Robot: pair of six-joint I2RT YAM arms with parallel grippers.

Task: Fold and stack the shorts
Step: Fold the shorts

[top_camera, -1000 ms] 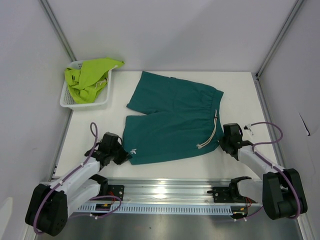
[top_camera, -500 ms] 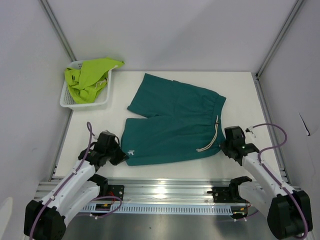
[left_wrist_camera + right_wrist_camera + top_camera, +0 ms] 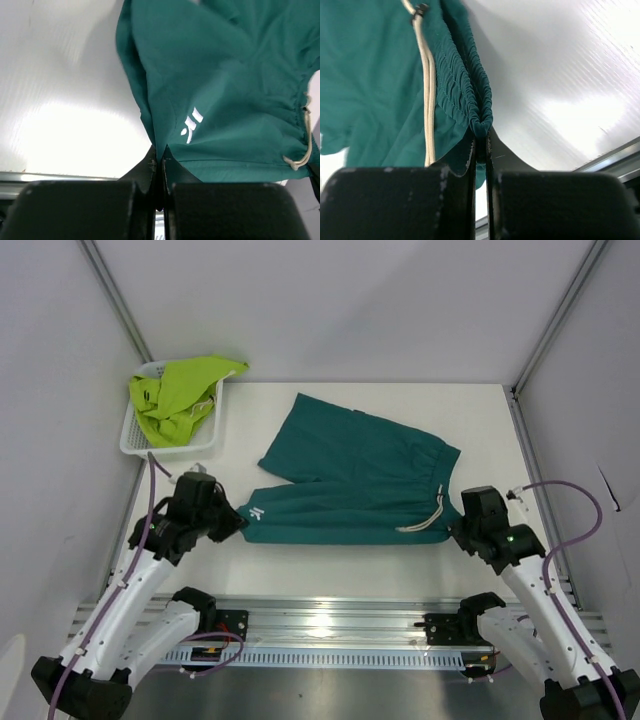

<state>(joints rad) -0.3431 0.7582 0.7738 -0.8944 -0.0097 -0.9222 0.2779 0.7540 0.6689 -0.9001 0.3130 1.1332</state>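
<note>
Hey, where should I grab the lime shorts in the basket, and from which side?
Probably the loose flap of the lime shorts that sticks out past the white basket's far right corner. Come from above: that part lies clear of the mesh walls, while the rest is bunched inside.

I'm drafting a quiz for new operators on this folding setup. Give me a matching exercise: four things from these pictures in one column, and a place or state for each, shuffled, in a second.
Column one
1. left gripper
2. right gripper
3. lime shorts
4. drawstring

Column two
A. piled in the white basket, spilling over its rim
B. shut on the teal shorts at the gathered waistband
C. pale, lying on teal fabric near the waistband
D. shut on a teal leg hem, close to the white logo

Pairs: 1-D, 2-B, 3-A, 4-C
</note>
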